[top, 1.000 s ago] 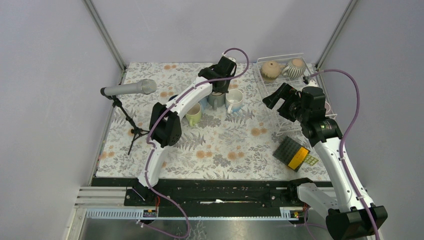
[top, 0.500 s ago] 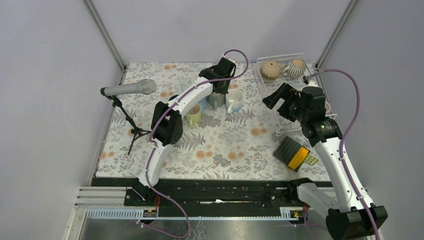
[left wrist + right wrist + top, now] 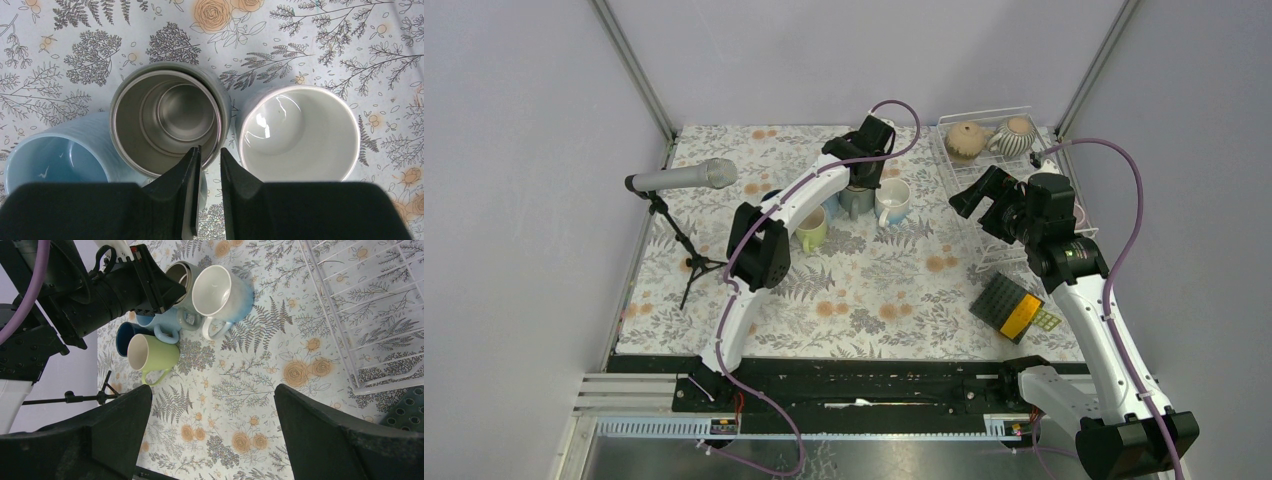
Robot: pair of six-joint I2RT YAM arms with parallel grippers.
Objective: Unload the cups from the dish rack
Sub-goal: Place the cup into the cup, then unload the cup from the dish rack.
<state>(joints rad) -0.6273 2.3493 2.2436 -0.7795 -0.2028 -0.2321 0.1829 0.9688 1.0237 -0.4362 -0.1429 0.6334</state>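
The white wire dish rack (image 3: 984, 113) stands at the back right with a tan mug (image 3: 965, 141) and a striped mug (image 3: 1018, 134) in its far end. On the cloth stand a metallic grey mug (image 3: 167, 107), a white mug (image 3: 300, 135), a light blue mug (image 3: 55, 160), a green mug (image 3: 150, 352) and a dark blue mug (image 3: 124, 337). My left gripper (image 3: 210, 150) hangs just over the grey mug's near rim, jaws a narrow gap apart, holding nothing. My right gripper (image 3: 212, 430) is wide open and empty, above the cloth beside the rack (image 3: 360, 315).
A black-and-orange square pad (image 3: 1014, 305) lies at the front right, near the rack's near end. A microphone on a tripod (image 3: 679, 180) stands at the left. Grey walls close in the table on three sides.
Almost nothing: the left arm's elbow has shifted slightly, and both grippers stay where they were.
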